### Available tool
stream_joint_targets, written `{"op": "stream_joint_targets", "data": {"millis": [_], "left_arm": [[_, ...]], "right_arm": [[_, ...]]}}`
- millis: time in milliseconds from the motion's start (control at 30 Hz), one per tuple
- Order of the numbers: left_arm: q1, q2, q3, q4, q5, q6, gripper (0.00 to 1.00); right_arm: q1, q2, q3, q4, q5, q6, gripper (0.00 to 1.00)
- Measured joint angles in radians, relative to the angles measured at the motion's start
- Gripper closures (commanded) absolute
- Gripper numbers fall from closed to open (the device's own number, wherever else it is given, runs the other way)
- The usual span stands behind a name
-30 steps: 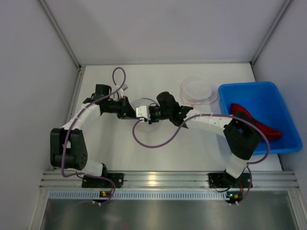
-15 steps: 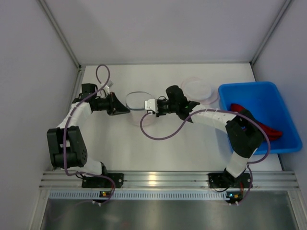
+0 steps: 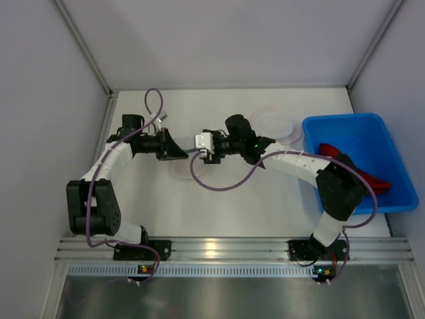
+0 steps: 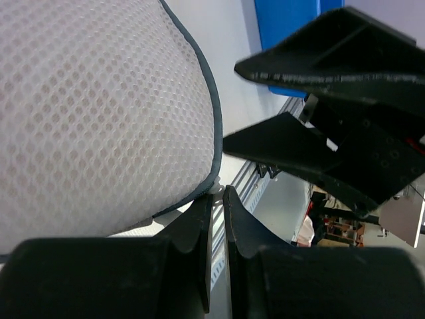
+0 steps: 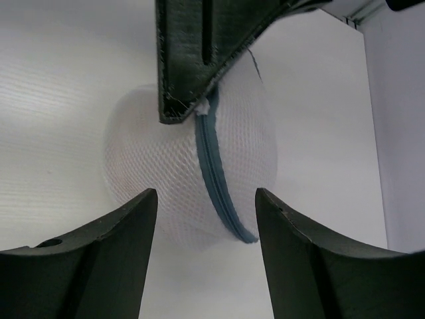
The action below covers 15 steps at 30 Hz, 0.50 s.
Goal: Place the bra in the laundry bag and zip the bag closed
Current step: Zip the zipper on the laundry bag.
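The bag point(image 4: 99, 113), left of the bin point(image 3: 358, 136), is pinched by the left tool point(image 4: 218, 193); the right tool point(image 5: 204, 194) is spread, empty. The bra point(image 3: 377, 181) is in the bin. Opening seems underway; the zip point(image 5: 216, 179) must be gripped next.

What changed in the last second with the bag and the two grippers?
The right gripper opened and let go of the laundry bag, after the two had drawn apart and eased back together. The left gripper stays pinched on the bag's zipper edge. The red bra stays in the blue bin.
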Motion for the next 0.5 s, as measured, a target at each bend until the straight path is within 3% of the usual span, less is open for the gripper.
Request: {"op": "stream_joint_targets", "data": {"millis": [300,400,433,500], "left_arm": [[-0.006,0.000,0.000,0.000,0.003,-0.003,1.00],[-0.020,0.000,0.000,0.000,0.003,-0.003,1.00],[-0.024,0.000,0.000,0.000,0.003,-0.004,1.00],[-0.029,0.000,0.000,0.000,0.003,-0.011,1.00]], "right_arm": [[0.051,0.035,0.040,0.017,-0.011,-0.005,0.42],[0.055,0.054,0.063,0.024,-0.007,-0.011,0.58],[0.058,0.062,0.072,0.025,-0.004,-0.011,0.75],[0.064,0.079,0.086,0.026,0.001,-0.013,0.93]]}}
